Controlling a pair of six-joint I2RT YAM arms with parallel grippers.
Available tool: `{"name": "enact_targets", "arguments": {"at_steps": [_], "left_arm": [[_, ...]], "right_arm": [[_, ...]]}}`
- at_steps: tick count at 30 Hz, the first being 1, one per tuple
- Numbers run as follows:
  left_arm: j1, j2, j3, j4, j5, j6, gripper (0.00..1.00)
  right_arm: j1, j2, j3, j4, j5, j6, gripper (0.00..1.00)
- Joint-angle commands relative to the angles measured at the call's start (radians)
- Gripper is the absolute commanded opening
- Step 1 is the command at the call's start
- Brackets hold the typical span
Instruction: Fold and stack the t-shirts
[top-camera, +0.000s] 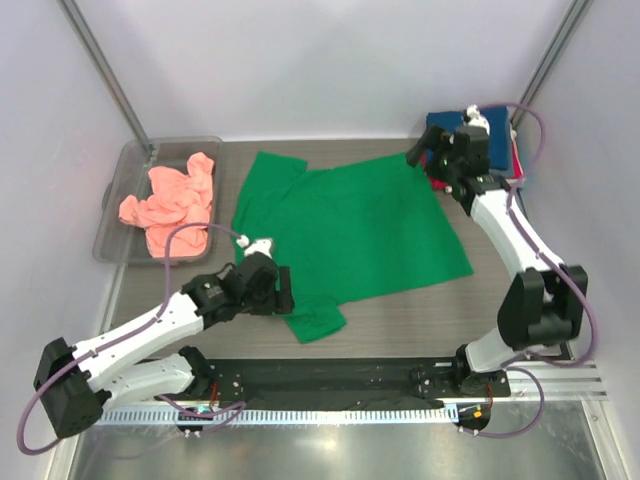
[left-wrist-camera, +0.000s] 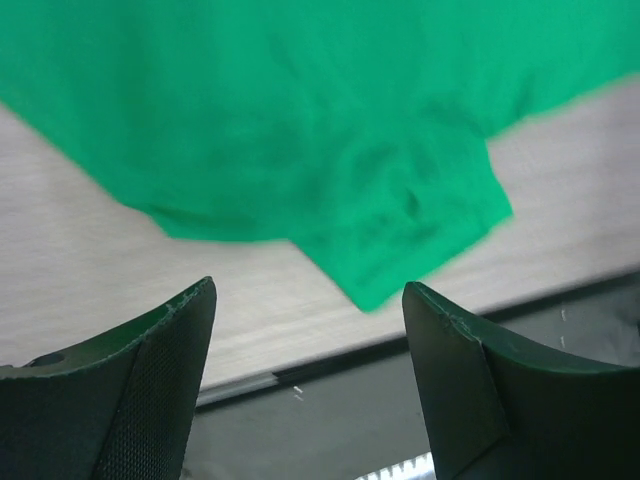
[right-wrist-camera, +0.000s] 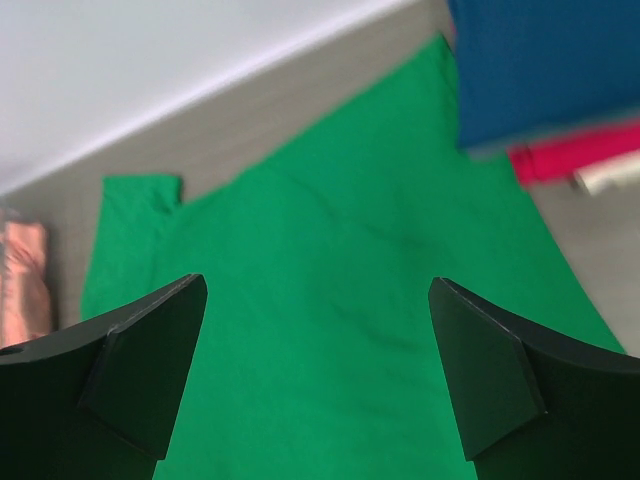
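A bright green t-shirt (top-camera: 350, 232) lies spread flat across the middle of the table. My left gripper (top-camera: 284, 291) hovers at the shirt's near sleeve (left-wrist-camera: 410, 232), open, with the sleeve's tip below, between its fingers (left-wrist-camera: 170, 380). My right gripper (right-wrist-camera: 318, 285) hangs open above the shirt's far right part (right-wrist-camera: 330, 300), holding nothing. At the back right is a folded stack: a navy t-shirt (right-wrist-camera: 540, 60) on top, a red one (right-wrist-camera: 580, 155) and a cream one (right-wrist-camera: 610, 178) showing beneath. A crumpled salmon-pink t-shirt (top-camera: 175, 200) lies in the bin.
The clear plastic bin (top-camera: 125, 165) stands at the back left. A black rail (top-camera: 350, 385) with the arm bases runs along the near table edge, just below the left gripper. White walls close in the back and sides.
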Motion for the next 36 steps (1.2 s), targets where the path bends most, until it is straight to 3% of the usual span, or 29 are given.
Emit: {"name": "enact_targets", "arguments": {"at_steps": [1,5,9,13,16,17,19,20,21,26,29,32,36], "left_arm": [[-0.127,0.025,-0.048,0.082,-0.012,-0.161,0.76],[-0.204,0.056,-0.129,0.185,-0.015,-0.281,0.75],[-0.231,0.139,-0.154,0.259,-0.033,-0.3,0.72],[-0.235,0.243,-0.138,0.282,-0.038,-0.3,0.66],[-0.244,0.315,-0.131,0.323,-0.027,-0.303,0.46],[-0.244,0.327,-0.121,0.329,-0.026,-0.304,0.29],[-0.247,0.349,-0.111,0.322,-0.026,-0.298,0.15],[-0.247,0.348,-0.097,0.307,-0.045,-0.298,0.02],[-0.247,0.343,-0.082,0.209,-0.071,-0.304,0.0],[-0.255,0.158,0.003,-0.217,-0.229,-0.35,0.0],[-0.255,-0.019,0.006,-0.333,-0.251,-0.382,0.0],[-0.255,-0.128,-0.008,-0.349,-0.234,-0.396,0.01],[-0.255,-0.143,-0.041,-0.324,-0.211,-0.407,0.02]], "right_arm": [[-0.009,-0.156,-0.184,-0.045,0.039,-0.022,1.0],[-0.009,-0.295,-0.335,-0.047,-0.031,0.024,1.0],[-0.009,-0.372,-0.424,-0.06,-0.084,0.034,1.0],[-0.01,-0.435,-0.485,-0.126,0.028,0.017,1.0],[-0.01,-0.474,-0.54,-0.151,0.106,0.035,1.0],[-0.012,-0.485,-0.572,-0.151,0.113,0.044,1.0],[-0.02,-0.51,-0.6,-0.152,0.116,0.063,1.0],[-0.021,-0.516,-0.611,-0.152,0.117,0.076,1.0],[-0.023,-0.522,-0.629,-0.154,0.123,0.089,1.0],[-0.05,-0.563,-0.694,-0.214,0.203,0.141,1.0],[-0.085,-0.582,-0.75,-0.238,0.225,0.173,1.0],[-0.093,-0.6,-0.819,-0.232,0.225,0.208,0.99],[-0.093,-0.587,-0.901,-0.157,0.221,0.25,0.93]]}}
